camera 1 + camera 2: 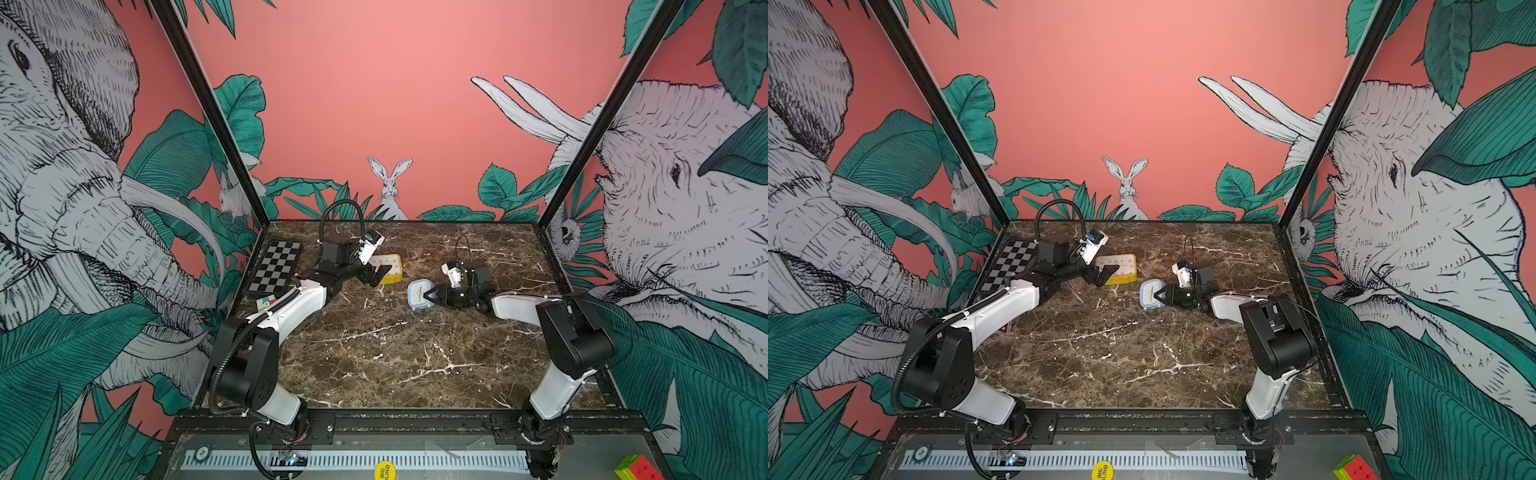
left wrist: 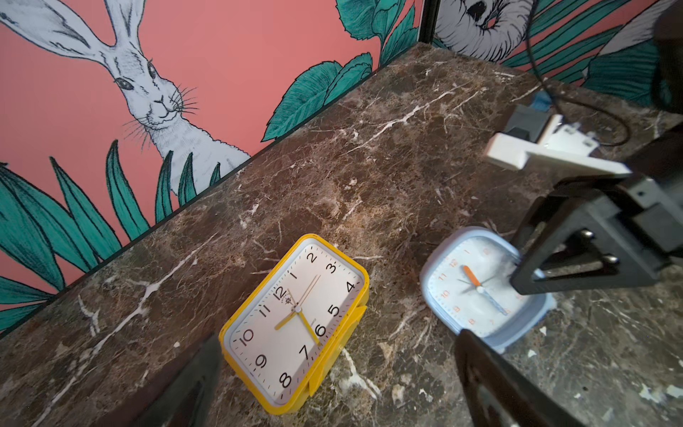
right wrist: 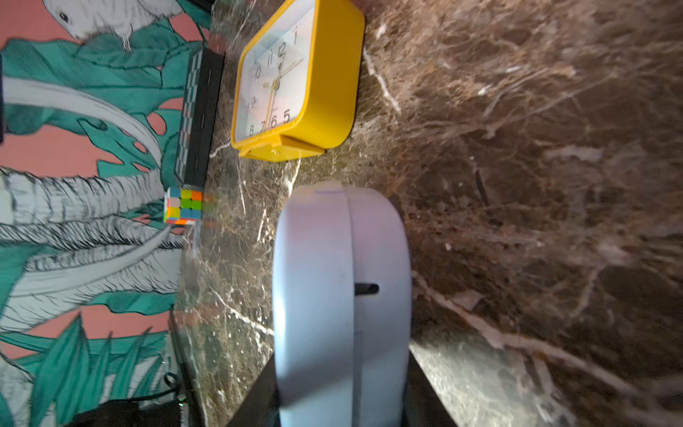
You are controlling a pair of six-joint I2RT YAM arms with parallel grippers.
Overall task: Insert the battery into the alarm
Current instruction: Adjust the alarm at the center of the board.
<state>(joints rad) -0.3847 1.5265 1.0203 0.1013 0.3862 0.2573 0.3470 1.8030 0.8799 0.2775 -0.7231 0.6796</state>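
**Right arm clamping the blue alarm, left arm hanging open by the yellow clock**

I am taking the yellow clock (image 1: 390, 268) as my marker. It is lying on its back on the marble table (image 1: 395, 357), face up. In the left wrist view a yellow flap is sticking out at the edge nearest the six.

The blue alarm (image 1: 417, 293) is sitting just beside the yellow clock, on the side toward the right arm and a little nearer the arm bases. Both top views are showing it (image 1: 1150, 294) tilted, with its face turned upward. The right gripper (image 1: 428, 295) is pinching it with jaws partly closed, one finger across the face and one behind the back. In the right wrist view the pale blue body (image 3: 332, 295) is filling the gap between them. I cannot tell whether the alarm's lower edge is touching the marble.

The left gripper (image 1: 379, 274) is hovering at the end of the yellow clock nearest the left arm, jaws spread wide and holding nothing. In its wrist view one finger (image 2: 192, 380) is showing on each side of the clock (image 2: 295, 325).

The backs of both clocks are facing away from me. I cannot tell whether either compartment is holding a battery, nor where the battery is.

Beyond the yellow clock, toward the left wall, a checkerboard (image 1: 276, 268) is lying flat, with a colour cube (image 1: 266, 302) at its near corner.
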